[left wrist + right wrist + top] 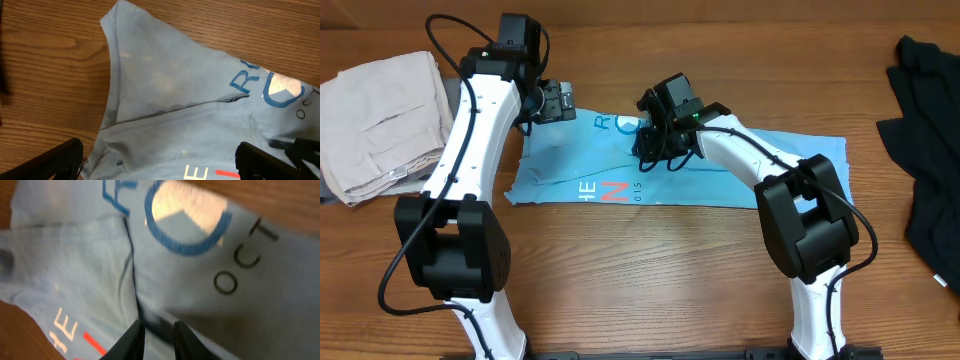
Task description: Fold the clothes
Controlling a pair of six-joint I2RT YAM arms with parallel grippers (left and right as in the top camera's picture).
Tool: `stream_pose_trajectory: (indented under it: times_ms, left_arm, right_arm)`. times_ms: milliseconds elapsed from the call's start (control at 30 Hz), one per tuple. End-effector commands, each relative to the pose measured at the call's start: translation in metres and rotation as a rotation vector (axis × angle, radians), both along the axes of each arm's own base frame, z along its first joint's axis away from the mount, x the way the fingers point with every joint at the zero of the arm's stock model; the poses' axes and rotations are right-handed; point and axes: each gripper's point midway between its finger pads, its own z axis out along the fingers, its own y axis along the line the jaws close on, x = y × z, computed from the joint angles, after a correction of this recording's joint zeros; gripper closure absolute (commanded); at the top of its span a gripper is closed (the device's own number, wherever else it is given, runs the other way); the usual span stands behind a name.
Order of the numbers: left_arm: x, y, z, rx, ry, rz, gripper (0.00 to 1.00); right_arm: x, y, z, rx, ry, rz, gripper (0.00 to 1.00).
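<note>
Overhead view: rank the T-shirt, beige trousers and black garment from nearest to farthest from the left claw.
1. T-shirt, right beside the left claw, mid-table.
2. Beige trousers, folded at the left edge.
3. Black garment, far right edge.

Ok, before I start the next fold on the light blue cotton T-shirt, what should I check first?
1. Left tool open above the light blue cotton T-shirt: ok, jaws wide apart.
2. Right tool gripping the fold edge: cannot tell; jaws nearly closed at it, view blurred.
3. Shirt lying smooth: not ok, creases near the sleeve.
4. Folded beige trousers apart from the shirt: ok.
5. Black garment apart from the shirt: ok.
</note>
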Motion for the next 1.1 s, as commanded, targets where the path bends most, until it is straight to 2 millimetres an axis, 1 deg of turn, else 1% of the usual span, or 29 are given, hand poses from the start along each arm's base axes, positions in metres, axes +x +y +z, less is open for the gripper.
stream_pose_trajectory:
  times_ms: [0, 367, 533, 600, 633, 700, 767, 800, 933, 1067]
  left_arm:
    - [0.003, 0.006, 0.007, 0.019, -0.02, 0.007, 0.0]
    - [0.003, 0.006, 0.007, 0.019, -0.02, 0.007, 0.0]
    - [0.003, 0.006, 0.007, 0.019, -0.02, 0.007, 0.0]
    - [0.003, 0.006, 0.007, 0.019, -0.02, 0.007, 0.0]
    - [0.003, 0.006, 0.007, 0.019, -0.02, 0.007, 0.0]
    - [0.003, 0.006, 0.007, 0.019, -0.02, 0.007, 0.0]
    - [0.003, 0.006, 0.007, 0.019, -0.02, 0.007, 0.0]
    - [0.003, 0.006, 0.007, 0.019, -0.02, 0.007, 0.0]
    - [0.003, 0.006, 0.007, 0.019, -0.02, 0.007, 0.0]
    - [0.003, 0.006, 0.007, 0.019, -0.02, 0.007, 0.0]
  right_arm:
    - [0.008, 0.0, 0.009, 0.001, -0.038, -0.004, 0.76]
    - [0.004, 0.0, 0.004, -0.007, -0.031, 0.0, 0.77]
    - [0.007, -0.008, -0.002, -0.053, -0.042, -0.023, 0.76]
    - [0.001, -0.002, -0.001, -0.025, -0.025, 0.007, 0.76]
    - [-0.004, 0.004, 0.001, 0.005, -0.023, 0.06, 0.75]
    - [-0.015, 0.014, 0.006, 0.062, -0.021, 0.159, 0.69]
    - [-0.019, 0.018, 0.009, 0.09, -0.015, 0.189, 0.64]
    - [-0.019, 0.019, 0.009, 0.091, -0.017, 0.193, 0.62]
    - [-0.016, 0.019, 0.01, 0.089, -0.045, 0.209, 0.6]
    - [-0.016, 0.024, 0.001, 0.091, -0.049, 0.217, 0.6]
